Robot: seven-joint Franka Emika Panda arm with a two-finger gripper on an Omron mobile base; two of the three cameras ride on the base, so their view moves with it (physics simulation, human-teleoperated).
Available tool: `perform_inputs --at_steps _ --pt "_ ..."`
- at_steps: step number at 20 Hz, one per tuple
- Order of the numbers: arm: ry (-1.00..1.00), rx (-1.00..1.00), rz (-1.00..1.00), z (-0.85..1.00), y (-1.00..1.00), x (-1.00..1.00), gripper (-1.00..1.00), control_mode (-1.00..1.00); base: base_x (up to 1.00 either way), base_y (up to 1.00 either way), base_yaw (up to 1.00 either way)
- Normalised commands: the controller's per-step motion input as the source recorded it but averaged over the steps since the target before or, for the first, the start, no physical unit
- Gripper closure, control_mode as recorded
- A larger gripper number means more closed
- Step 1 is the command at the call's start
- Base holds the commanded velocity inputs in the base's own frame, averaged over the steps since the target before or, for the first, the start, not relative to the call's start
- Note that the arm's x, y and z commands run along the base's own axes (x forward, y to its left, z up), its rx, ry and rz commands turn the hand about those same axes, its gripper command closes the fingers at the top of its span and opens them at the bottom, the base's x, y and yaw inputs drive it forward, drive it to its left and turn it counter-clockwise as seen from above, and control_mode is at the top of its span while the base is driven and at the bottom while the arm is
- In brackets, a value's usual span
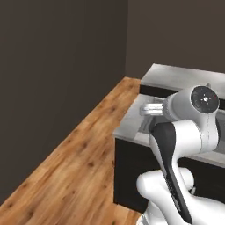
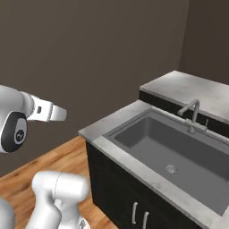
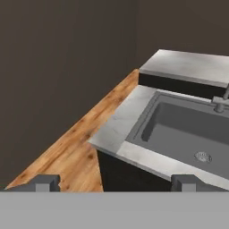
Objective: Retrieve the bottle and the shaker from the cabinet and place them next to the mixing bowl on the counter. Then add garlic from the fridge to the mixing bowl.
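Bare dark-brown wall (image 3: 58, 67) stood at left above the wood-plank floor (image 3: 71, 152). The claw (image 3: 115, 182) hung in free air with its dark tips spread wide apart and nothing between them, probably because no pick had been reached. Right of the floor, the white-grey marbled stone counter (image 3: 112, 134) ended in a corner. Near that corner lay the grey recessed sink (image 3: 188, 129), with a silver tap (image 2: 191, 114) at its far edge. Bottle, shaker, bowl, garlic: none on this counter; position unknown.
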Motion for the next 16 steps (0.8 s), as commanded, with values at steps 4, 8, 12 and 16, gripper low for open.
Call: perform_inputs --at_steps 4,8,12,16 --pt "0.0 0.0 0.0 0.0 0.0 0.0 -1.0 1.0 0.81 1.0 -0.14" --pt "0.0 0.0 0.0 0.0 0.0 0.0 -1.0 1.0 0.86 1.0 -0.21" --pt "0.0 0.0 0.0 0.0 0.0 0.0 -1.0 1.0 0.9 1.0 -0.29" --pt "0.0 0.0 0.0 0.0 0.0 0.0 -1.0 1.0 0.99 0.95 -0.47"
